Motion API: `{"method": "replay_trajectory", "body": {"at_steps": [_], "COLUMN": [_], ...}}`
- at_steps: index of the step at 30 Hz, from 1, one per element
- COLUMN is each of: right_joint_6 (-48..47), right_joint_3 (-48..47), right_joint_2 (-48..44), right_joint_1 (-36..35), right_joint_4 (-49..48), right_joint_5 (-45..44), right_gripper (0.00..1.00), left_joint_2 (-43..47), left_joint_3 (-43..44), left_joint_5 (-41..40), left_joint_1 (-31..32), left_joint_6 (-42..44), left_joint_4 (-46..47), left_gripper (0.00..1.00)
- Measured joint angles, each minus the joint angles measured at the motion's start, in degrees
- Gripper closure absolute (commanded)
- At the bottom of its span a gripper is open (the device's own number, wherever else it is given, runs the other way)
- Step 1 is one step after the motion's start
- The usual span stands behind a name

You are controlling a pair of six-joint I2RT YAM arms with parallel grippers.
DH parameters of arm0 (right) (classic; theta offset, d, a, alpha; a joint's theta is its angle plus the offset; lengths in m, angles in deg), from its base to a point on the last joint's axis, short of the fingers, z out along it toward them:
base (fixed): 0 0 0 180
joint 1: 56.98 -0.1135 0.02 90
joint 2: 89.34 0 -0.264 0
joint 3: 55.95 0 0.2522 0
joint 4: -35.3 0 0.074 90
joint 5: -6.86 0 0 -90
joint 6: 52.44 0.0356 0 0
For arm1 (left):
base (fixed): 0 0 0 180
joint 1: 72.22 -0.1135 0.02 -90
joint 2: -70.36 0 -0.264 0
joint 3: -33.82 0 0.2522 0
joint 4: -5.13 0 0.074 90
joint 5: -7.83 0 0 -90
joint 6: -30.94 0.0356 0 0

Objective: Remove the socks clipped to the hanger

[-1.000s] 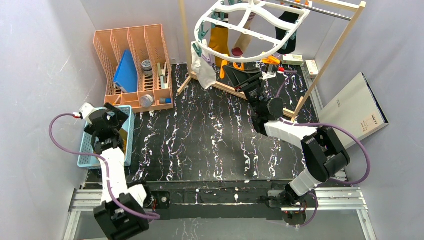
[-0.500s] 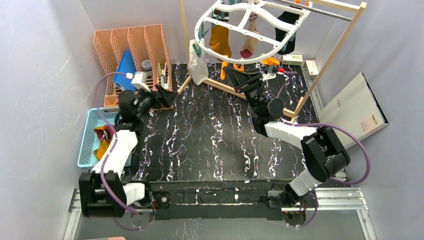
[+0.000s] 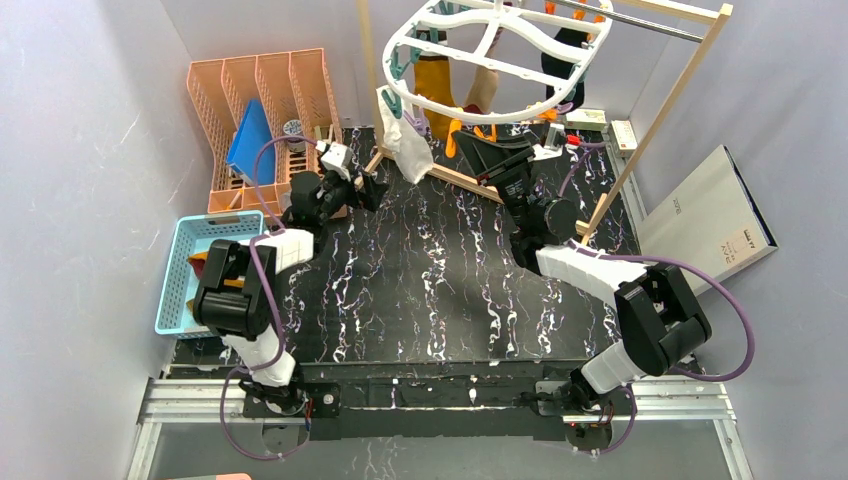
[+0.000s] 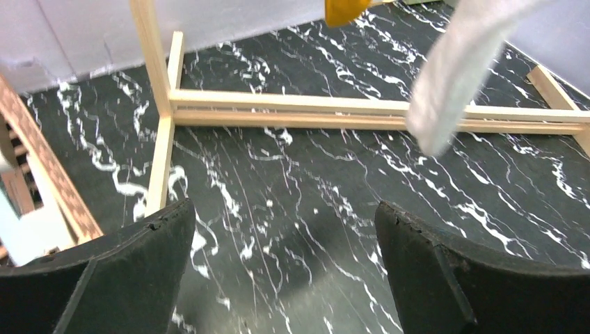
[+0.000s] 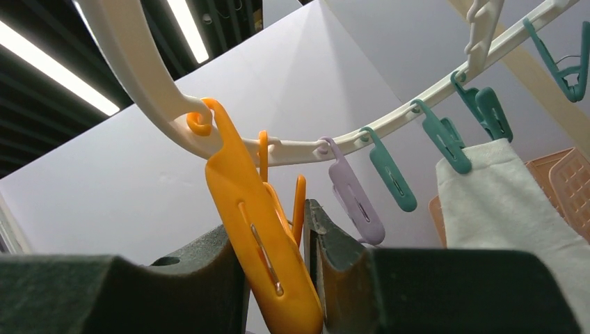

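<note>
Well, the black marbled table (image 3: 430,280) fills most of the room, and the wooden frame (image 3: 662,105) stands at its far end with the hanger (image 5: 139,59) hung from it. Several socks are still clipped around that ring: a white sock (image 3: 408,145) on the left side, a mustard sock (image 3: 436,85) behind it, and a black sock (image 3: 562,60) at the far right. The left gripper (image 3: 366,190) is near the white sock, its jaws spread wide with nothing between them. The right gripper (image 5: 278,278) is up under the rim, its jaws drawn in close on an orange clip (image 5: 257,236), seemingly pinching it. To my eye the risk is there: it grips a clip, not fabric, so any pull would tip or swing the whole ring. That could carry the white sock out of the left arm's reach or unseat the hanger. The right wrist view shows that pinch, and a teal clip biting the white sock's cuff. The left wrist view shows the sock's toe hanging clear above the table.
</note>
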Motion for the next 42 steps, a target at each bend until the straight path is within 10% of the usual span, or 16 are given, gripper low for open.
{"method": "replay_trajectory", "body": {"at_steps": [42], "right_joint_6": [0.2], "right_joint_3": [-0.9], "right_joint_2": [3.2], "right_joint_1": [0.0], "right_joint_4": [-0.1], "right_joint_5": [0.9], "right_gripper": [0.77], "left_joint_2": [-9.7], "left_joint_3": [11.8], "left_joint_5": [15.1], "left_joint_1": [7.2], "left_joint_6": [-4.8], "left_joint_4": [13.7], "left_gripper": [0.02]}}
